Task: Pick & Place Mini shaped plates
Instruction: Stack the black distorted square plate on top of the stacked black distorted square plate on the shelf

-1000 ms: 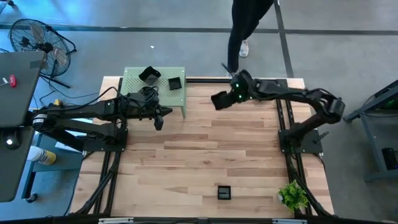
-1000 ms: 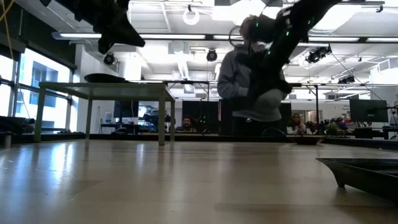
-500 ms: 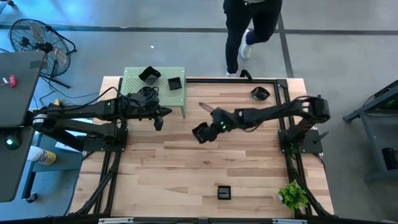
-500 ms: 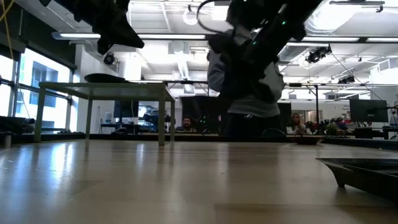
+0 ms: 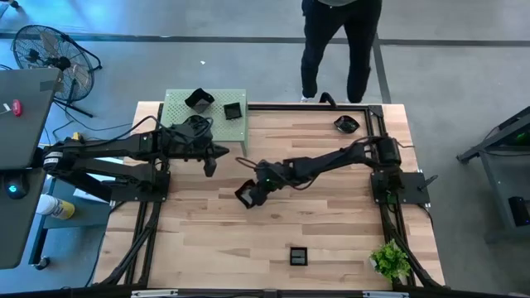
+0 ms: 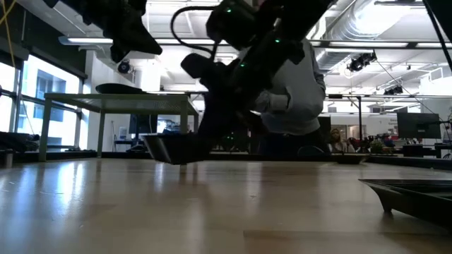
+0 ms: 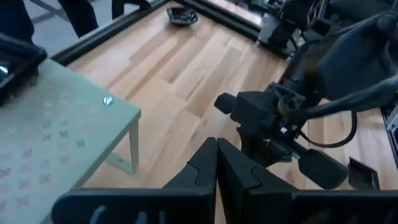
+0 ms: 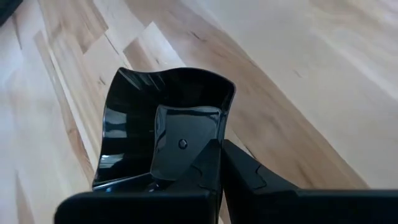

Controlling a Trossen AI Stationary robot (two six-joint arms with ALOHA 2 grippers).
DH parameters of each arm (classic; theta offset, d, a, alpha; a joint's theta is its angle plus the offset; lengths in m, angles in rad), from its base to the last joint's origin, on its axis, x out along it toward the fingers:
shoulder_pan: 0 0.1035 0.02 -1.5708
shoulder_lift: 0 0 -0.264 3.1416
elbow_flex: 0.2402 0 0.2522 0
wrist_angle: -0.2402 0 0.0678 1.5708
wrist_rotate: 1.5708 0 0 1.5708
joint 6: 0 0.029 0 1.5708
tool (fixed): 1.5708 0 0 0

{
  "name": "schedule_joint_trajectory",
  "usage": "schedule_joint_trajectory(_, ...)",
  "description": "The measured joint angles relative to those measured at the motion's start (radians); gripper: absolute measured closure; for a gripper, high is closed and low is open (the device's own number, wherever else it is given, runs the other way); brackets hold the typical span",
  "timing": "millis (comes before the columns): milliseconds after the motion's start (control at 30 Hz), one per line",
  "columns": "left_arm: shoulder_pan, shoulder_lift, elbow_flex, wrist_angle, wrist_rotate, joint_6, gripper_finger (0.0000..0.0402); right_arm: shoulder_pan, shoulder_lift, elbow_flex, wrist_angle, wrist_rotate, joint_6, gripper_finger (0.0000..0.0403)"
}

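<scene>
— Where's the right arm got to?
— Stretched long and low across the tabletop [image 5: 331, 215], its right claw [image 5: 249, 194] near the middle, clamped on the rim of a glossy black square plate [image 8: 163, 127]. A second ago it was up at the far edge; it has swung inward carrying the dish.
— And the left?
— The left claw [image 5: 211, 161] hangs by the green stand [image 5: 178, 112], fingers pressed together on nothing, unmoved.
— Is the plate down?
— From table height it hovers just off the wood [image 6: 169, 148]; from above you can't judge that. The overhead view does show the rest: two plates on the green stand [image 5: 199, 101], one at the far right [image 5: 346, 124], one near the front edge [image 5: 298, 256].
</scene>
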Motion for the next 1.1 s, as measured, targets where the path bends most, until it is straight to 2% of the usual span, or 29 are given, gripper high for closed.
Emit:
schedule_joint_trajectory(233,0.000,0.000,0.000,-0.048,0.010,0.000,0.0401,-0.001,0.019,0.020,0.003,-0.005,-0.057,0.0393)
schedule_joint_trajectory(533,0.000,0.000,0.000,-0.057,0.010,0.000,0.0401,-0.003,0.006,0.020,-0.001,-0.010,-0.071,0.0344)
schedule_joint_trajectory(733,0.000,0.000,0.000,-0.059,0.010,-0.001,0.0401,-0.015,-0.105,0.019,-0.124,-0.015,-0.169,0.0320)
schedule_joint_trajectory(900,0.000,0.002,0.000,-0.061,0.010,-0.008,0.0401,-0.029,-0.231,0.005,-0.222,0.075,-0.327,0.0343)
schedule_joint_trajectory(1000,0.000,0.020,0.001,-0.063,0.010,-0.022,0.0401,-0.038,-0.303,-0.088,-0.083,0.082,-0.409,0.0378)
schedule_joint_trajectory(1100,0.000,0.050,0.001,-0.063,0.010,-0.037,0.0401,-0.061,-0.360,-0.263,0.185,-0.003,-0.419,0.0398)
